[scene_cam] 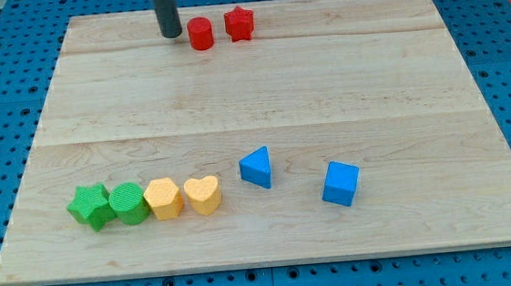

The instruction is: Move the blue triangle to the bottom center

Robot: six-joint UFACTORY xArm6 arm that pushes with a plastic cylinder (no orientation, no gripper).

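Note:
The blue triangle lies on the wooden board, a little below the middle and near the bottom centre. My tip rests on the board near the view's top, just left of the red cylinder. It is far above and to the left of the blue triangle, with open board between them.
A red star sits right of the red cylinder. A blue cube lies right of the triangle. A row at the lower left holds a green star, green cylinder, yellow hexagon and yellow heart.

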